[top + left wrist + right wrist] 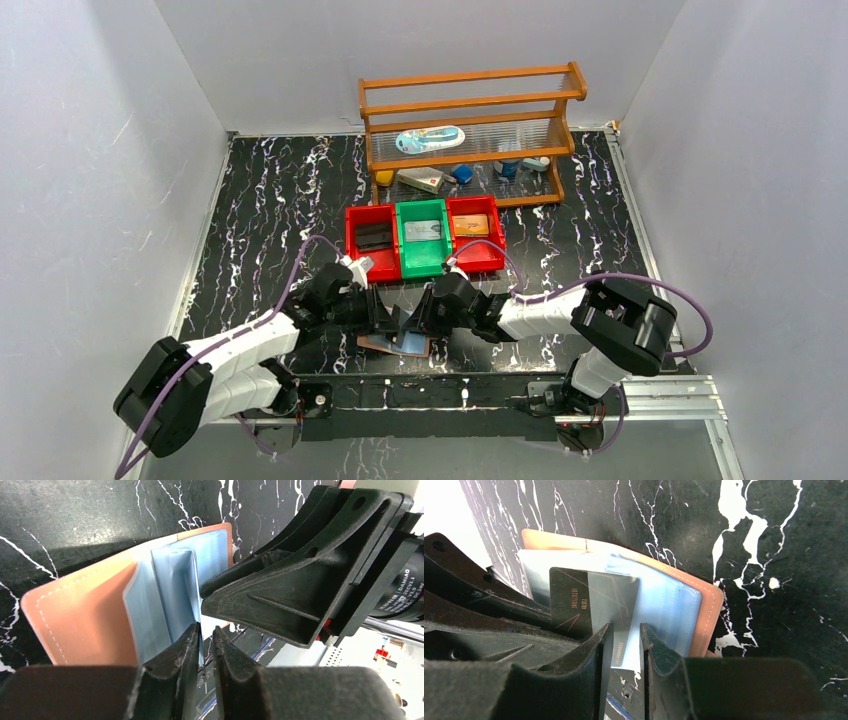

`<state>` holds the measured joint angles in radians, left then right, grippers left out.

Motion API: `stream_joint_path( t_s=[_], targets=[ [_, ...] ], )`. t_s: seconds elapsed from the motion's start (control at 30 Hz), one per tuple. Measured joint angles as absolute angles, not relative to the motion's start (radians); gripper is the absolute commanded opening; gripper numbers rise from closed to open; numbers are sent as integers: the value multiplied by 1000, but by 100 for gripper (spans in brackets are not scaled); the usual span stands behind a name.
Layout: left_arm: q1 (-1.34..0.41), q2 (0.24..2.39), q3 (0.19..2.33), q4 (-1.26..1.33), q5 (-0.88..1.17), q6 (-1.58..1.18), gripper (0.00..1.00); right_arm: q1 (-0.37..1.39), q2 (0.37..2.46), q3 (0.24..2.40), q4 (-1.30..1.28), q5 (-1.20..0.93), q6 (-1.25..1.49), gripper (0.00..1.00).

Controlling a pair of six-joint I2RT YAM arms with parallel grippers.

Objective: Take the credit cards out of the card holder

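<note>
— Where is the wallet (385, 346) right now?

— Lying open on the black marble table (270, 200), near my bases and right between my two claws. Its pinkish-brown cover is spread flat, and the pale blue sleeves (170, 590) are fanned up out of the middle.

— What is your left claw (205, 629) doing?

— It sits at the edge of the sleeves with its fingers a crack apart. One sleeve's edge runs into the gap and lies against one finger. There is dark space beside it, so that claw is loose and clamps nothing.

— And the right claw (626, 626)?

— It is on the other side of the wallet, with one fingertip up against the sleeves. A dark card (574, 600) with thin slanting lines stands among them, and its lower end drops into the gap between my fingers. Those fingers stand a little apart. Whether they actually press the card, I cannot tell.

— Any other cards in sight?

— Three, in a row of bins farther back on the table. A black card (374, 236) lies in the left red bin (352, 232). A grey card (424, 232) lies in the green bin (403, 240), and an orange card (472, 225) lies in the right red bin (494, 225). Behind them stands a wooden rack (470, 95) holding small items.
</note>
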<state>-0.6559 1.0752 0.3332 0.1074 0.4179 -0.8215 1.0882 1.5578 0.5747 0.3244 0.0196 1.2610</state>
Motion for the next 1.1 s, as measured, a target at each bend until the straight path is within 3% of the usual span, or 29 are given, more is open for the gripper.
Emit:
stream_joint_path(
  t_s=[0.23,0.63,0.9,1.1],
  targets=[
    [-655,1090,333,119,415,-835,0,1088,1558,574,325,20,1261,34],
    [-649,940,414,-108,263,-741,0,1088,1558,574,326,20,1261,34],
    [-649,865,501,-194,252,-532,0,1088,1520,559,336,18,1203,43],
    [-649,802,510,-232,297,-355,0,1088,1349,557,302,44,1137,51]
  ],
)
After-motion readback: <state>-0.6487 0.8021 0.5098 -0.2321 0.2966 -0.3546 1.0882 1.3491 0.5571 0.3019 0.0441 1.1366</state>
